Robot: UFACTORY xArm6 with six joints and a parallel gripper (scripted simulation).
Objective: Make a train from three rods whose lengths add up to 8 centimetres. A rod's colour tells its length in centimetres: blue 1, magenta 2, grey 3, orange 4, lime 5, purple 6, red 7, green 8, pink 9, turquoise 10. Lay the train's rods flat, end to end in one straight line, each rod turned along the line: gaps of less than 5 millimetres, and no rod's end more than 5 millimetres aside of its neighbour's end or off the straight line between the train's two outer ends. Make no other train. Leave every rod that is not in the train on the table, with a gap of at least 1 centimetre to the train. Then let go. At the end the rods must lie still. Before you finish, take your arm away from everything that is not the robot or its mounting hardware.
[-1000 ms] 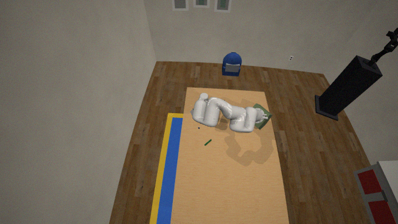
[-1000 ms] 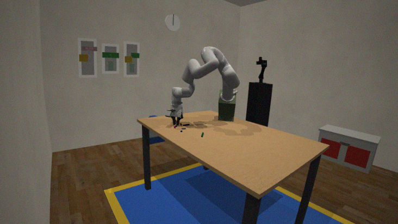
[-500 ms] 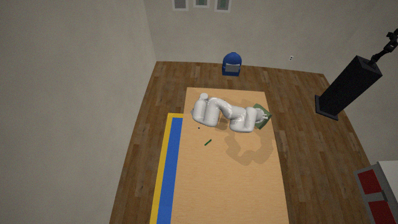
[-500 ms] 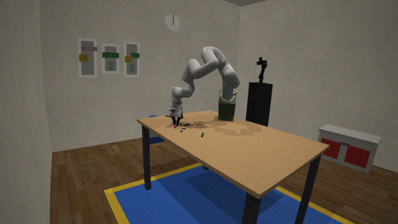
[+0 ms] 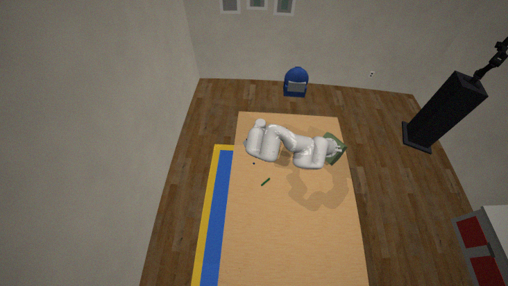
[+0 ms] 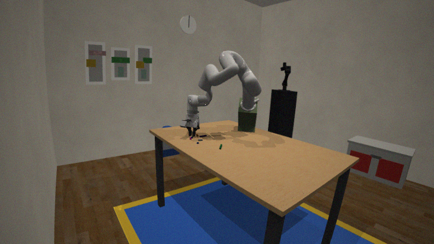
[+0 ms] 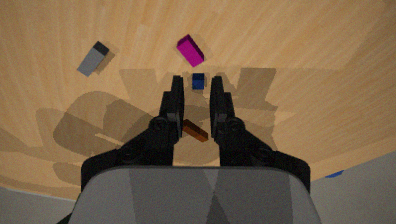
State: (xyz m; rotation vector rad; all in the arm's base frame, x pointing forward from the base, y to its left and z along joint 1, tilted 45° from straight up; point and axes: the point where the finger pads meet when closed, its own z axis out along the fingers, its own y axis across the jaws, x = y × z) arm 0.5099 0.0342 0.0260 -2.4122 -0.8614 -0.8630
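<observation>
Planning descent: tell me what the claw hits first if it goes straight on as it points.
Likely the blue rod, lying on the table just past the tips of the open claw; depth is unclear.

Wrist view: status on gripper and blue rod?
Gripper part open, empty. Blue rod flat on table, seen between the fingertips, ungripped. Orange rod below the gripper, magenta rod just beyond.
</observation>
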